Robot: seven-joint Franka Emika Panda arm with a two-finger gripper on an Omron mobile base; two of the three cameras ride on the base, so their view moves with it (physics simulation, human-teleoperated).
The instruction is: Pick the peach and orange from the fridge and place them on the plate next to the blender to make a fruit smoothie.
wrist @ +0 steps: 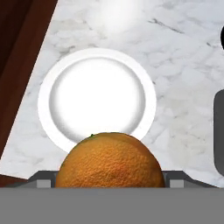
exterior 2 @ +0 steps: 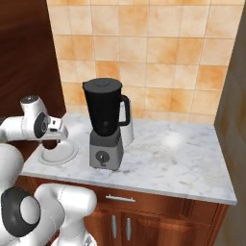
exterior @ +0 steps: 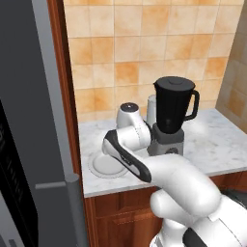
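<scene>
Hand view: orange (wrist: 109,161) gripped — plate (wrist: 97,99) (empty) below.

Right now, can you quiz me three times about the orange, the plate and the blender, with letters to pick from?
1. Where is the orange?
A. on the plate
B. in the gripper
C. inside the blender

2. What colour is the plate?
A. white
B. blue
C. black

3. How is the blender?
A. tipped over
B. lid off
C. upright, lid on

Answers:
1 B: the hand view shows the orange between the fingertips, above the plate.
2 A: it is white on the marble counter.
3 C: the black jar stands on its grey base.
</scene>
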